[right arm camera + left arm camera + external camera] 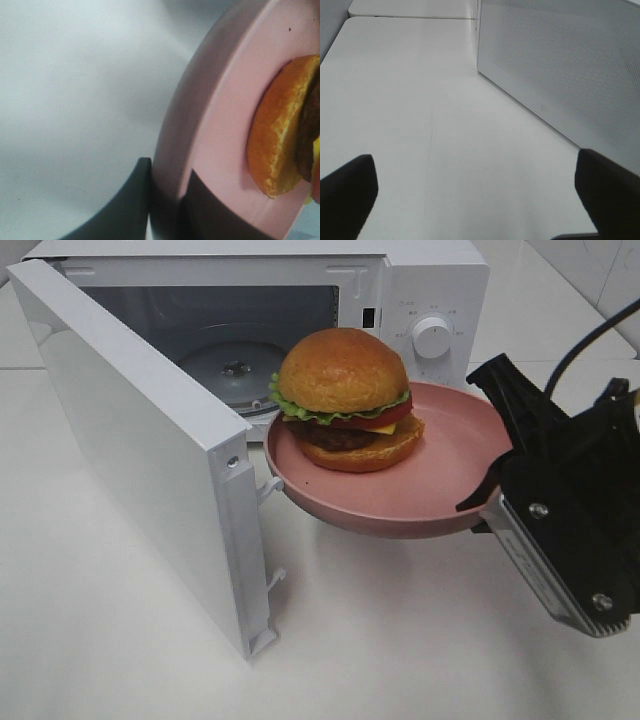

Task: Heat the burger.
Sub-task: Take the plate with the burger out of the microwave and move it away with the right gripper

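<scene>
The burger (345,400) with its glossy brown bun, lettuce and patty sits on a pink plate (440,490) held in the air just in front of the open microwave (300,300). My right gripper (492,490) is shut on the plate's right rim; in the right wrist view its dark fingers (200,210) pinch the pink rim (200,125) with the burger's bottom bun (277,135) beyond. My left gripper (475,200) stands open over bare white table, its fingertips (347,192) wide apart, beside the microwave door's mesh outer face (565,65). It does not show in the high view.
The microwave door (140,440) swings wide open toward the front left, standing between the left arm's side and the plate. A glass turntable (235,370) lies inside the cavity. The control dial (432,337) is on the microwave's right panel. White table (400,640) surrounds everything.
</scene>
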{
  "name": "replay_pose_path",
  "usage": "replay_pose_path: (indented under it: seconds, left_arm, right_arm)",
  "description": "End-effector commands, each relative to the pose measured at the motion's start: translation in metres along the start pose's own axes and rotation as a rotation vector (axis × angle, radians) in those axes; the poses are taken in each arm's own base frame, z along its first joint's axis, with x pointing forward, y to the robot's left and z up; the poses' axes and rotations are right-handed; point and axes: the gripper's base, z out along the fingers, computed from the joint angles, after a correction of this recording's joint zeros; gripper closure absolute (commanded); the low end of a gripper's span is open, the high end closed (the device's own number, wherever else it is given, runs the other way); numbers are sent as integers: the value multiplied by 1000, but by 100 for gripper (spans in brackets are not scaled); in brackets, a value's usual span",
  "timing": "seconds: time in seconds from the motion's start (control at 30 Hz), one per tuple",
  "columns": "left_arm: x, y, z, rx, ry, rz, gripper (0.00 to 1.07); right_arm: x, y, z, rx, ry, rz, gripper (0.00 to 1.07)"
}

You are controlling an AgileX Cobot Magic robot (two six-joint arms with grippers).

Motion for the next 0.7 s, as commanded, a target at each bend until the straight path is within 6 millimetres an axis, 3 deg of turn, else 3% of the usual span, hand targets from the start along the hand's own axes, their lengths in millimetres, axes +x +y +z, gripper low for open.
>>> replay_pose_path:
  seconds: [0.03,0.7]
  left_arm:
    - [0,0,0,0,-8,-4,7]
    - [0,0,0,0,-8,-4,7]
  right_arm:
    - [0,6,-13,94,4,34,107]
    - [10,56,-57,155,135,126,107]
